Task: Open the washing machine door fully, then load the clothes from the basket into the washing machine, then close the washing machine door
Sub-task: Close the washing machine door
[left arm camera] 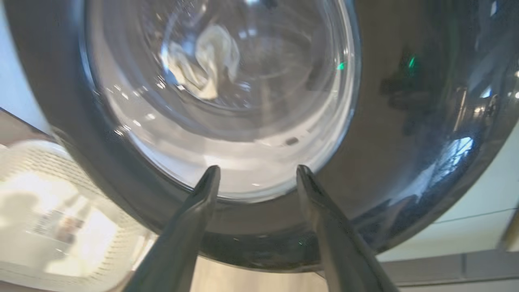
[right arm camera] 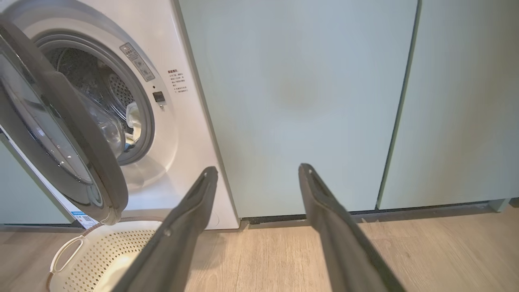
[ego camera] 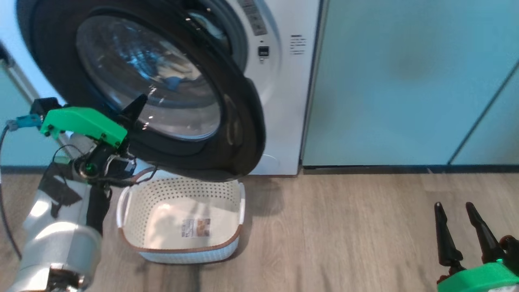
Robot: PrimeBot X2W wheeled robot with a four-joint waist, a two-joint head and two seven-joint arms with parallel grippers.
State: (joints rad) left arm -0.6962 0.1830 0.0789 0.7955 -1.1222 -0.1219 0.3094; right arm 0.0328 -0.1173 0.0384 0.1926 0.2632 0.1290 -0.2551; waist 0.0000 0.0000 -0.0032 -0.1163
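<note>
The pale forearm at the lower left of the head view rises to the left pincer (left arm camera: 258,172). Its two dark fingers are spread and grasp nothing, and their tips sit at the lower edge of the glass of the washing machine door (ego camera: 194,150). Whether they actually touch the glossy face cannot be told. The released, splayed pose suits pushing on a broad surface rather than gripping it. The door hangs part-way swung across the mouth of the washing machine (ego camera: 284,101), in the upper left of the frame. The clothes (left arm camera: 211,61) show off-white and blue through the glass, lying inside the drum. The basket (ego camera: 190,257) sits on the wooden floor (ego camera: 344,227) directly under the door and holds no garments, only its label. That suggests loading is done and closing is the step in hand. The right pincer (ego camera: 454,207) rests in the lower right, jaws apart and empty, well clear of the door's swing and facing the teal cabinet (ego camera: 405,81).
</note>
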